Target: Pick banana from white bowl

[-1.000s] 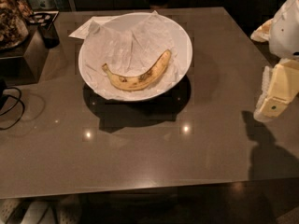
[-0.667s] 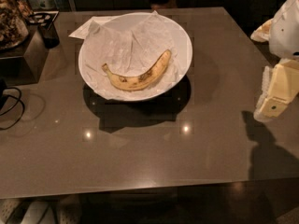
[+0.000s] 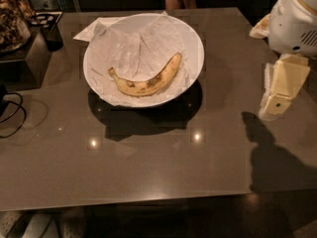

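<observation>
banana (image 3: 146, 79) on crumpled paper (image 3: 133, 48) in white bowl (image 3: 198, 43); end effector (image 3: 275, 103) over table (image 3: 148, 167), apart

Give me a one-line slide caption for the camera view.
Spotted banana lies on crumpled paper in the white bowl; the gripper hangs at the picture's right, clear of the bowl.

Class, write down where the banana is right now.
In the camera view the banana lies on the paper inside the white bowl, upper middle of the table; the gripper hangs apart at the right edge.
</observation>
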`<state>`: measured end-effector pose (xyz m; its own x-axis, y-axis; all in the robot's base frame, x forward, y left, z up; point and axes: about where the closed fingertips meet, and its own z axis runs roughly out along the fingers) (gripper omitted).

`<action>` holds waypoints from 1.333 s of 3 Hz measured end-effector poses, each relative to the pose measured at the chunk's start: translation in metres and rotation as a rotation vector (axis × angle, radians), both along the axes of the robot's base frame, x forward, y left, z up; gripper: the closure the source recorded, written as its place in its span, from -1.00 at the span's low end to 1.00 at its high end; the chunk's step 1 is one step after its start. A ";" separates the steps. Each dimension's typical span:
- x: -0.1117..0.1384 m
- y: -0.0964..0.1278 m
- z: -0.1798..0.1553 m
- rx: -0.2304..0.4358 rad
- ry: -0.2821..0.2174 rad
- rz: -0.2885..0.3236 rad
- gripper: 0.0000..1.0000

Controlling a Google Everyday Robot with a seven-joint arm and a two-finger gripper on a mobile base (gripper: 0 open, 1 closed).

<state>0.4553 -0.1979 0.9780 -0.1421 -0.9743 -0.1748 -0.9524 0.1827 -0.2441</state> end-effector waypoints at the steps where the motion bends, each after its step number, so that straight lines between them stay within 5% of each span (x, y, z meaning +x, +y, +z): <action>1: 0.014 0.020 0.000 -0.028 -0.005 0.072 -1.00; 2: 0.017 0.019 0.000 -0.023 -0.018 0.066 -1.00; 4: 0.061 0.069 0.026 -0.014 -0.094 0.217 -1.00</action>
<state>0.5163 -0.1290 1.0038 0.0876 -0.9826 -0.1639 -0.9421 -0.0282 -0.3343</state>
